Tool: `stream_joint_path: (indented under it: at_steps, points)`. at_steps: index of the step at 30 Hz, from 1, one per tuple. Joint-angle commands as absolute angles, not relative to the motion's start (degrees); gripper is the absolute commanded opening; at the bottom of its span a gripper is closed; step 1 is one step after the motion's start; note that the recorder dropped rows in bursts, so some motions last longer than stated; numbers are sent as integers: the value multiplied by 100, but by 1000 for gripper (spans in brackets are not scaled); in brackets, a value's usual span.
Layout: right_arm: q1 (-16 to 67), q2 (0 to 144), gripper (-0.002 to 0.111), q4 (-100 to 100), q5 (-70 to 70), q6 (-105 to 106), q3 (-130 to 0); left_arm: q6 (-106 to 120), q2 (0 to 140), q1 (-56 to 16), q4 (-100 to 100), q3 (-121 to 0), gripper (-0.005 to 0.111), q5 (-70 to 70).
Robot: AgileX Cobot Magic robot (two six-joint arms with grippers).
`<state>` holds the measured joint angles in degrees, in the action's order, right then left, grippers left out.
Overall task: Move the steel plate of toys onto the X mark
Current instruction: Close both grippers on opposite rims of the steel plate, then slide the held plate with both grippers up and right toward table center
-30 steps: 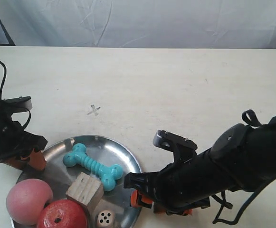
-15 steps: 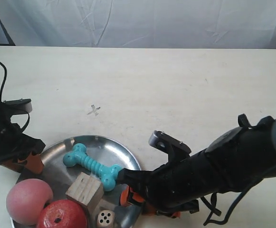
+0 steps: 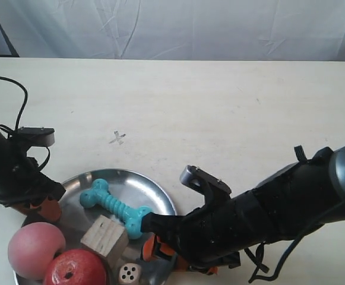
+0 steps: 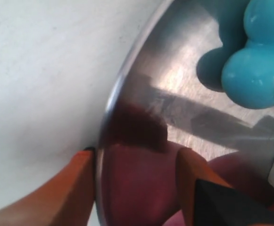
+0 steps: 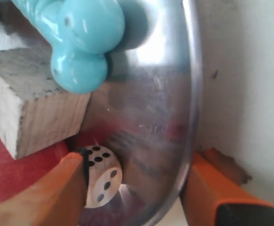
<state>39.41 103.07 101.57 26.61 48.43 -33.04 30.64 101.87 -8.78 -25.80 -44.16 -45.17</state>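
No words, brands or labels legible anywhere. Only 1 sign: faint grey X mark, drawn on cream tabletop. Pips on die, right wrist view: side face 3 in a diagonal; top face approx 5, partly hidden, unsure.

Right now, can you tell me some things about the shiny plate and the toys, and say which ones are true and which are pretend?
1. The round shiny steel plate covers the faint grey X mark. False: the X lies bare on the cream tabletop, apart from the plate.
2. The turquoise ribbed bone lies inside the plate. True.
3. The left hand has one orange finger outside the plate's rim and one inside. True.
4. The small cream die with dark dots sits on the tabletop. False: it lies in the plate, next to a finger of the right hand.
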Motion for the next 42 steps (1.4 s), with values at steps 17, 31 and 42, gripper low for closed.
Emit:
stream_joint_path:
  at_steps: [17, 31, 42]
  points:
    - [3943, 10492, 0, 9995, 2484, 4945, -3239, 3074, 10595, -1117, -3512, -4340, 0, -4836]
    - [3943, 10492, -1, 9995, 3087, 4846, -3649, 3096, 10595, -1117, -3508, -4350, 0, -5279]
    - [3932, 10492, -1, 9995, 3370, 4715, -3835, 2969, 10595, -1117, -3248, -5164, 0, -6659]
